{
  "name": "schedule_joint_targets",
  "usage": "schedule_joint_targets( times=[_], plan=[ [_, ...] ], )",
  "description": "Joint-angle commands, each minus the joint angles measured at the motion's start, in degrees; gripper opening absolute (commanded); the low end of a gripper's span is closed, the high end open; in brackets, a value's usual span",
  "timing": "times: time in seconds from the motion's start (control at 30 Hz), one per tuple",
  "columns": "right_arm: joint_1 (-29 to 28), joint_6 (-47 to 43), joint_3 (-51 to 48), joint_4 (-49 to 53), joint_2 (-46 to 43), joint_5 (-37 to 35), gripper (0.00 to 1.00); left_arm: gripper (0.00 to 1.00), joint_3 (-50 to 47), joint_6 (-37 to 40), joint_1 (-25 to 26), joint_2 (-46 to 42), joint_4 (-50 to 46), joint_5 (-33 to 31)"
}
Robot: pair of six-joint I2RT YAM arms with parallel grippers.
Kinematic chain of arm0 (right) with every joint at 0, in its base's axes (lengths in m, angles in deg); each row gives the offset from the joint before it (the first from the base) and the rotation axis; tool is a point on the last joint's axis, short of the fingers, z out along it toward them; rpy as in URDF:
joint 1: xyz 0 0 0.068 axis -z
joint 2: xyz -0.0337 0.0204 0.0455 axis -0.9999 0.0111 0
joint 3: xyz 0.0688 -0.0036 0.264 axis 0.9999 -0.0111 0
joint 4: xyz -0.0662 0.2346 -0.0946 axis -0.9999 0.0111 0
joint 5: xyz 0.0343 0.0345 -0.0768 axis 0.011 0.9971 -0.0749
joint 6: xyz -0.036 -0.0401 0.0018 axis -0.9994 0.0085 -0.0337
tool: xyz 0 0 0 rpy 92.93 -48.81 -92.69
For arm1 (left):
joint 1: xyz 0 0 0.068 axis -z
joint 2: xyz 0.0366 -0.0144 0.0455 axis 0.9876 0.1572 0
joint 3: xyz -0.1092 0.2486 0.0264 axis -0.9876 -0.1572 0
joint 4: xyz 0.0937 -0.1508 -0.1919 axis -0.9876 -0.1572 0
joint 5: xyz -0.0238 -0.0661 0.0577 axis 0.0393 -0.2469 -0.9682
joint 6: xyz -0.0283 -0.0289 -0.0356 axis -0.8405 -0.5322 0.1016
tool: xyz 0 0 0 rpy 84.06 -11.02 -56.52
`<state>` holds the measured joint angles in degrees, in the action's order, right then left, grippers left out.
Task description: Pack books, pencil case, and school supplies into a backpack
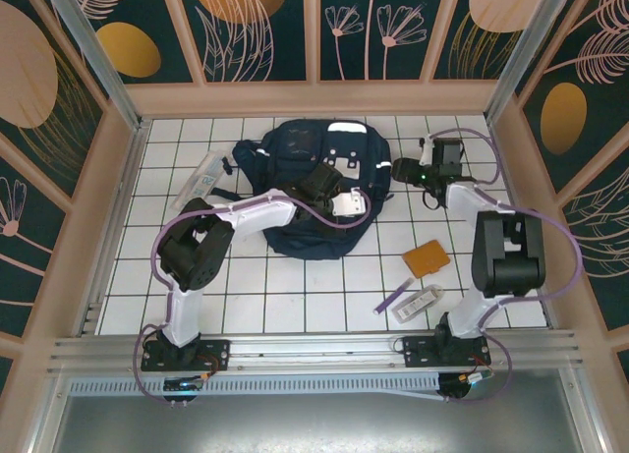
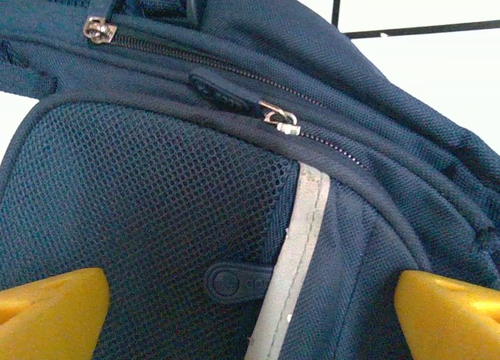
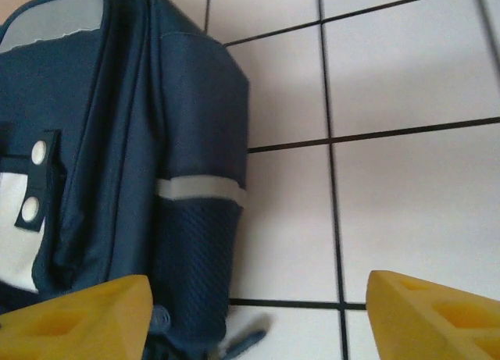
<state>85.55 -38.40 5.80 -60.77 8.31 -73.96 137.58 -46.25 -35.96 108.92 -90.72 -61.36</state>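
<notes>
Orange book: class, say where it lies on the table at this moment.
In the top external view the orange book lies on the table at right, beside the right arm, with the purple pen and a clear pack just nearer the bases.

- left arm (image 1: 246,215): upper link rises from the near-edge base to a dark elbow, and the forearm reaches right toward table centre.
- left gripper (image 1: 342,201): aimed downward, jaws spread wide. Yellow fingers (image 2: 51,313) sit at both lower corners of the left wrist view.
- right arm (image 1: 506,249): folded above its base, forearm running back and left.
- right gripper (image 1: 405,168): jaws spread wide, yellow fingers (image 3: 78,317) far apart, gripping nothing.
</notes>
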Motion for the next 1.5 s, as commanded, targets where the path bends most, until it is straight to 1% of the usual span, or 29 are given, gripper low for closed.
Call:
schedule_joint_targets(
  times=[0.0,0.07,0.1,0.13,0.17,0.2,0.23,0.27,0.33,0.37,0.4,0.43,0.53,0.6,0.7,0.83,0.97,1.1,1.2,1.23,1.27,1.3,1.37,1.47],
  plan=[
    [-1.0,-6.0,3.9,4.0,2.3,4.1,0.67,0.94,-3.7,0.6,0.4,-1.5,-8.0,1.6],
    [-1.6,-9.6,5.0,5.2,3.3,5.0,0.61,0.88,-3.9,-0.7,0.4,-1.5,-6.4,-1.6],
    [-1.8,-11.6,5.5,5.9,3.8,6.0,0.59,0.85,-3.3,-0.9,0.3,-1.2,-7.0,-2.1],
    [-2.1,-15.5,5.9,6.9,4.3,7.7,0.57,0.81,-2.6,-0.2,0.4,-0.9,-8.4,-1.2],
    [-2.3,-20.7,6.1,8.3,4.6,10.8,0.57,0.7,-2.6,0.4,0.4,-0.6,-9.0,-0.4],
    [-2.3,-25.8,5.9,10.5,4.8,14.2,0.57,0.61,-2.9,0.8,0.4,-0.4,-9.1,-0.3],
    [-2.3,-35.2,5.9,14.0,4.9,17.8,0.58,0.52,-3.4,1.1,0.2,-0.1,-9.0,-0.3],
    [-2.3,-44.2,5.9,18.0,5.0,19.8,0.6,0.4,-3.9,1.2,0.0,0.2,-9.0,-0.2],
    [-2.2,-58.1,6.4,24.3,5.6,20.2,0.61,0.19,-3.9,1.4,-0.6,0.3,-9.7,1.7],
    [-2.1,-63.0,7.0,25.9,6.1,19.9,0.61,0.1,-3.9,1.3,-0.9,0.0,-9.9,3.0],
    [-2.0,-65.4,7.6,26.2,6.6,19.9,0.61,0.03,-4.0,1.3,-1.2,-0.5,-9.8,4.3],
    [-1.7,-66.9,8.5,25.9,7.1,20.8,0.61,0.0,-4.0,1.1,-1.5,-1.1,-9.5,5.4],
    [-1.7,-71.2,10.0,22.4,8.4,25.1,0.61,0.0,-4.6,0.4,-2.4,-3.1,-7.2,7.4],
    [-1.8,-74.3,10.4,19.9,9.3,26.0,0.61,0.0,-5.3,0.2,-2.7,-4.5,-5.4,8.0],
    [-2.3,-78.0,12.7,20.1,11.3,26.8,0.6,0.0,-5.8,-0.1,-3.1,-6.0,-3.9,10.3],
    [-3.7,-82.1,16.4,24.6,14.6,25.1,0.55,0.0,-5.9,-1.4,-3.6,-6.2,-3.1,12.6],
    [-4.1,-82.2,16.0,25.4,15.8,23.9,0.52,0.0,-6.6,-3.9,-4.5,-6.5,-0.8,13.6],
    [-4.1,-82.3,15.6,26.8,15.8,21.5,0.4,0.0,-7.5,-6.4,-5.7,-7.8,1.6,14.9],
    [-3.8,-82.8,15.5,27.4,15.2,21.8,0.24,0.0,-8.0,-7.4,-6.8,-8.3,2.7,16.0],
    [-3.8,-83.5,16.1,28.7,14.9,22.1,0.13,0.0,-7.8,-7.7,-7.0,-8.2,2.5,16.1],
    [-3.8,-83.9,17.1,30.5,15.0,22.4,0.05,0.0,-7.4,-8.2,-7.2,-7.7,2.1,16.2],
    [-3.9,-84.2,18.0,32.1,15.0,22.8,0.01,0.0,-7.0,-8.7,-7.3,-7.3,1.9,16.0],
    [-4.1,-85.4,19.0,35.6,14.7,23.5,0.0,0.0,-6.3,-11.0,-7.7,-6.2,2.4,15.4],
    [-5.0,-85.5,15.5,34.3,11.5,24.1,0.0,0.0,-5.5,-14.8,-8.1,-4.6,3.8,14.9]
  ],
)
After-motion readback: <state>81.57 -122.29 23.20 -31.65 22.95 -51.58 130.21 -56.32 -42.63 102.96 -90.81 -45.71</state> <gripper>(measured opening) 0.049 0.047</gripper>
